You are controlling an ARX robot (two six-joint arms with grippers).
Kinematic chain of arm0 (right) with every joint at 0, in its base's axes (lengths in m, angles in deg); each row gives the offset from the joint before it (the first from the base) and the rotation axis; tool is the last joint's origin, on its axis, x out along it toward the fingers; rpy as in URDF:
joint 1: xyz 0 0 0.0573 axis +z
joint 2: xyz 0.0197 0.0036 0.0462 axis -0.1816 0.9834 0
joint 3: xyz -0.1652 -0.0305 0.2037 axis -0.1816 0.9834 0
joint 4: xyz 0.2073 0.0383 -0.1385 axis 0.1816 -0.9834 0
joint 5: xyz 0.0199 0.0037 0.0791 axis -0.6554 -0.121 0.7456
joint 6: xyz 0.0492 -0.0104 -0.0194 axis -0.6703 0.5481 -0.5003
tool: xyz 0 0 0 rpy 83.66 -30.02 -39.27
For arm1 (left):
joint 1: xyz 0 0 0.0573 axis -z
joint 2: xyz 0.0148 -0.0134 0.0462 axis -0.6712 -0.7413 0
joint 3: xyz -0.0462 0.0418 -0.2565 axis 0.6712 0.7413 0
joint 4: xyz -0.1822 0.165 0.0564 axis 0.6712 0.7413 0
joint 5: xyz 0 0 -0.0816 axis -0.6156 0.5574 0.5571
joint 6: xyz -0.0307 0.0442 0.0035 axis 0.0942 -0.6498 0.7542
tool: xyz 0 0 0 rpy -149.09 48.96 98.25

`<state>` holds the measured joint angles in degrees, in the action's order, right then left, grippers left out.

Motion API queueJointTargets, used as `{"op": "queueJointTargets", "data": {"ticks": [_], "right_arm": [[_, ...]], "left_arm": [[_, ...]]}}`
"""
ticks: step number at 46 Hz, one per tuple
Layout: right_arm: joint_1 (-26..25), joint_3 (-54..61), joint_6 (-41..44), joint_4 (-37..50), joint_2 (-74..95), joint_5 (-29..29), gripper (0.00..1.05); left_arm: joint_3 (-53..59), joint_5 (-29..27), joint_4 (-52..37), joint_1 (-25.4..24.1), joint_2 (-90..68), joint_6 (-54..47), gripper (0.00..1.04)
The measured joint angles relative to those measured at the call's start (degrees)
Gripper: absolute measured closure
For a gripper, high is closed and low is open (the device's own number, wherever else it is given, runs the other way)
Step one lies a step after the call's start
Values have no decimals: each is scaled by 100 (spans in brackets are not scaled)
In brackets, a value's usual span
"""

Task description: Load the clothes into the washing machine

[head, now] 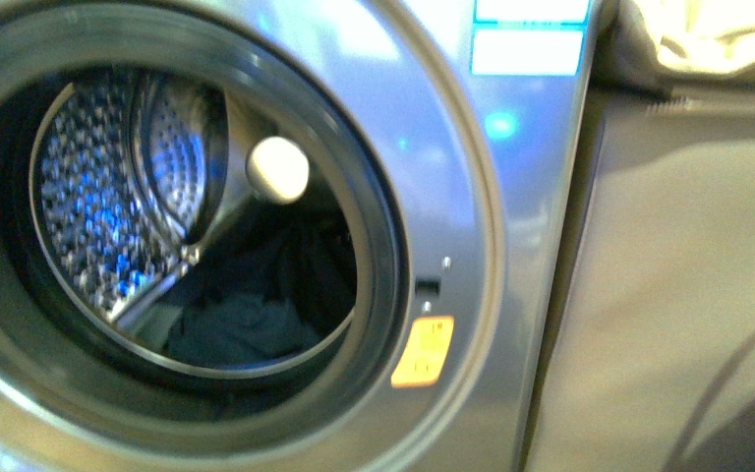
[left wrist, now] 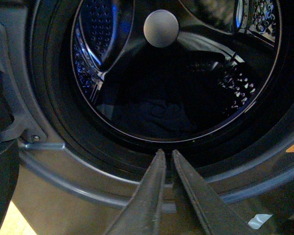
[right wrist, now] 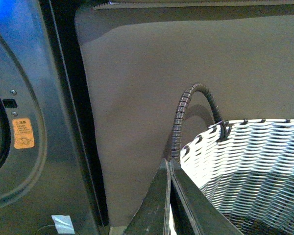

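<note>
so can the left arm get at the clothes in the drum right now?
Probably yes. The left gripper sits shut and empty just outside the open porthole of the washing machine, aimed at the clothes lying low in the drum. Nothing visibly blocks the opening.

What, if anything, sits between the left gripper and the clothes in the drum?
Nothing visible. The left gripper, fingers together, points at the washing machine's open porthole; the dark clothes lie on the drum floor beyond, with only the rubber rim around the opening.
</note>
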<state>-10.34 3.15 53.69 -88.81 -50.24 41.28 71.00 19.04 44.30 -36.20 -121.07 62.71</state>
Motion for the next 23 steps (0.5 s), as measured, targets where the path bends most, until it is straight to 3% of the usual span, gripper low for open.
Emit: {"op": "queueJointTargets", "data": {"ticks": [2,5,11,23], "right_arm": [[0,0,0,0,0,0,102],[0,0,0,0,0,0,102],[0,0,2,0,0,2,102],[0,0,0,0,0,2,59]], "left_arm": [[70,46,107,-52,173,22,102],[170,487,291,-385,452,20,101],[297,535,629,-586,911,20,101],[549,570,986,-586,1591,20,101]]}}
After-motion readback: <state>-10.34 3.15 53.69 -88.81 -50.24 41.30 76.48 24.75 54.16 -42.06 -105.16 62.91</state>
